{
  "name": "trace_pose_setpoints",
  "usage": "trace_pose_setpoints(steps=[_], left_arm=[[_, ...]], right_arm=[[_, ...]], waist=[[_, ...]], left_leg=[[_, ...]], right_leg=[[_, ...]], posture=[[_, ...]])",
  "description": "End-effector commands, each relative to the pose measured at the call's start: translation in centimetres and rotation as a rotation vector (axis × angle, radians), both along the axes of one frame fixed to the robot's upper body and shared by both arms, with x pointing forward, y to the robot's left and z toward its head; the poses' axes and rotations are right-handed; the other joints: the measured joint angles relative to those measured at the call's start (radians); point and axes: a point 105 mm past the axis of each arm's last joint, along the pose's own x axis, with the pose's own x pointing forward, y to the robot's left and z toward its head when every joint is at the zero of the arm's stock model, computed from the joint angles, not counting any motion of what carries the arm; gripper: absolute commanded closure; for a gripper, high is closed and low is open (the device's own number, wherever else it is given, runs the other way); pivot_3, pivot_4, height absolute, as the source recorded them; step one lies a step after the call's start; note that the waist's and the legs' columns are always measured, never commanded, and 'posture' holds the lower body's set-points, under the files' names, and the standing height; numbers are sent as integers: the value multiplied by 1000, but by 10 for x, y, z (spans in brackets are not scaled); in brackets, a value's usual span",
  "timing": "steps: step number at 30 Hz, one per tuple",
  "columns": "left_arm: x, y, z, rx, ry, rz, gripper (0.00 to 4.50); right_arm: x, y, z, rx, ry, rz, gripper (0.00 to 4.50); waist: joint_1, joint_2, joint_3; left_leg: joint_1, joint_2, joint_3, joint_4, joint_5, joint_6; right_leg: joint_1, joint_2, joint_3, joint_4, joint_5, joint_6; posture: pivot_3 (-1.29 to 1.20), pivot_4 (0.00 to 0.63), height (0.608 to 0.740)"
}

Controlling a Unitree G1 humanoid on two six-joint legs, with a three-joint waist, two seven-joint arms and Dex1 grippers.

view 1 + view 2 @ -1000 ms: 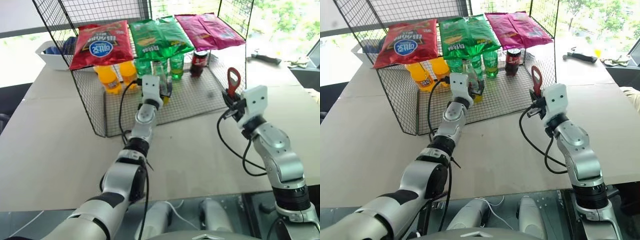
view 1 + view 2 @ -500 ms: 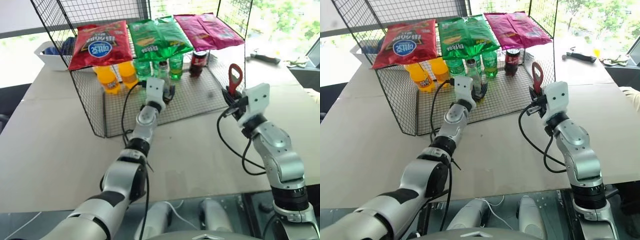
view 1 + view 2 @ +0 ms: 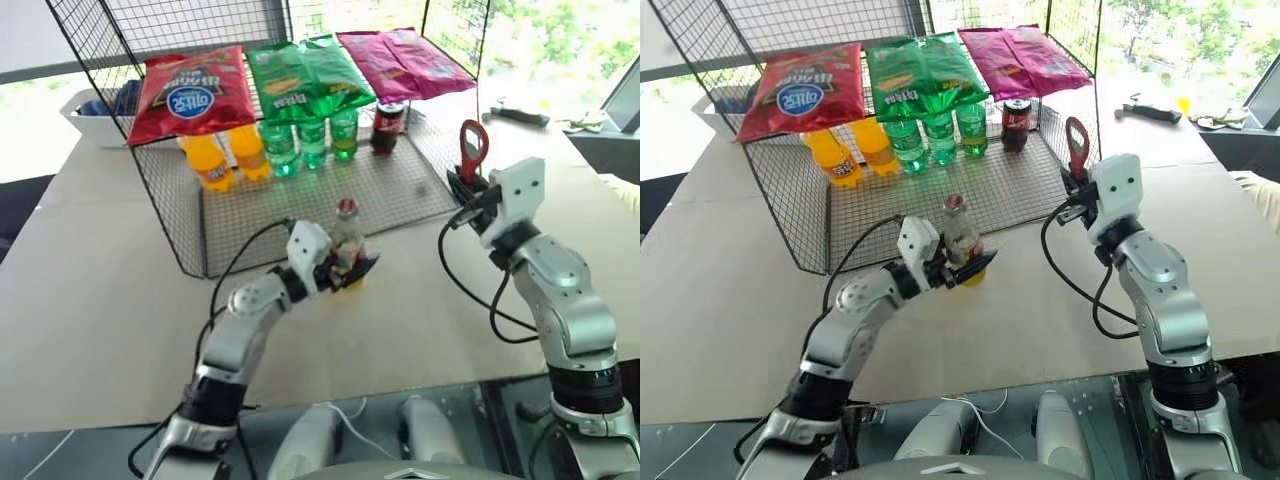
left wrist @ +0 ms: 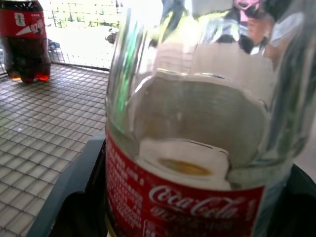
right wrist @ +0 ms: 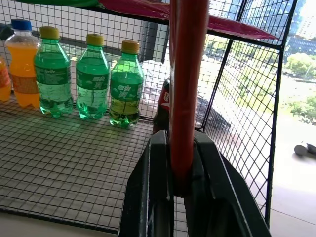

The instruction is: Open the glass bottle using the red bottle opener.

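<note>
Two black fingers of our left gripper (image 3: 345, 270) were closed around the glass bottle (image 3: 347, 240), which stood upright over the table (image 3: 90, 290), just in front of the wire rack (image 3: 180, 215). Our right gripper (image 3: 464, 185) was clamped on the red bottle opener (image 3: 472, 145), ring end up, near the rack's side.

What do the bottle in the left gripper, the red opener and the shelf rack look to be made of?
The glass bottle: clear glass, judging by its thick glossy wall and sharp reflections; its red label looks printed. The red bottle opener: smooth and glossy, perhaps painted metal or plastic; the look leaves it open. The rack: thin dark wire mesh, apparently coated metal.
</note>
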Motion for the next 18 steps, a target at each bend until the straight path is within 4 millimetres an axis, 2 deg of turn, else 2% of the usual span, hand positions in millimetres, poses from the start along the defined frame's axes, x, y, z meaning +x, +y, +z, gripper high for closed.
trace_pose_setpoints(steps=[1, 6, 8, 10, 15, 18], left_arm=[[-11, -12, 4, 19, -23, -65, 1653], [-10, -14, 1, 30, -33, -65, 1653], [-9, -14, 2, 36, -51, -65, 618], [-10, -16, 4, 28, -69, -63, 55], [-17, -16, 24, -87, -123, -78, 55], [-19, -6, 43, -174, -155, -61, 55]], right_arm=[[-1, 4, 15, 6, -65, 11, 4500], [-1, 4, 15, 10, -69, 5, 4500], [-1, 3, 14, 12, -68, 3, 4500], [-2, 3, 13, 11, -69, -1, 4500], [-2, 1, 12, 9, -69, -14, 4500], [-2, 0, 10, 7, -67, -19, 4500]], waist=[[4, 0, 0], [3, 0, 0], [3, 0, 0], [3, 0, 0], [0, 0, 0], [0, 0, 0]], left_leg=[[0, 0, 0, 0, 0, 0], [0, -1, 0, 0, 0, 0], [-1, -1, 0, 0, 0, 0], [-1, -1, 0, 0, 0, 0], [-1, 0, 0, 0, 0, 0], [-1, 0, 0, 0, 0, 0]], right_leg=[[0, 0, 0, 0, 0, 0], [0, 0, 0, -1, 0, 0], [0, -1, 0, -2, 0, 0], [0, -1, 0, -2, 0, 0], [0, 0, 0, -2, 0, 0], [0, 0, 0, -2, 0, 0]], posture=[[0, 150, 740], [0, 150, 740], [0, 150, 740], [0, 150, 740], [0, 150, 740], [0, 150, 740]])
